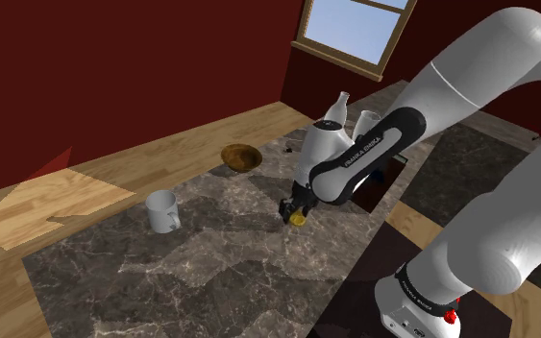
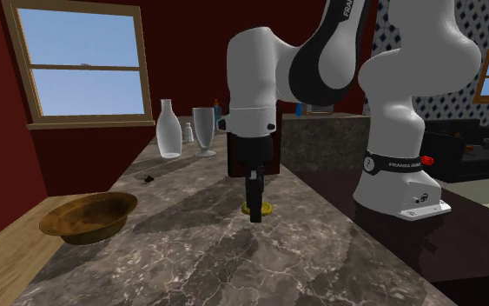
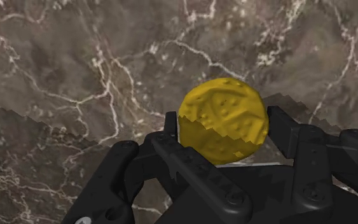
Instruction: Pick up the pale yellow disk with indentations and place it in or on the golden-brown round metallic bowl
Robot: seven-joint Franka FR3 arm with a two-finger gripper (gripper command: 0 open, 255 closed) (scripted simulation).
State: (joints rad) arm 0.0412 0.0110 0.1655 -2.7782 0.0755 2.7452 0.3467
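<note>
Grasp looks made, delivery not: the end effector [image 2: 254,203] has its two fingers clamped on opposite edges of the yellow dimpled disk [image 3: 222,119], which sits low at the marble tabletop [image 2: 190,256], apparently not yet lifted. The golden-brown bowl [image 2: 89,216] stands empty, well apart toward the second exterior view's left, so lifting, carrying and releasing remain. "FRANKA EMIKA" reads along the arm [image 1: 359,154] and again on its base collar [image 2: 399,162].

White arm [image 1: 355,158] bent down over a dark marble counter [image 1: 210,274], black gripper [image 1: 293,208] low at the yellow disk [image 1: 301,220] — brown bowl [image 1: 241,156] further back, white mug [image 1: 163,210] well apart toward the view's left — white bottle [image 1: 338,108] and window [image 1: 355,29] behind.
</note>
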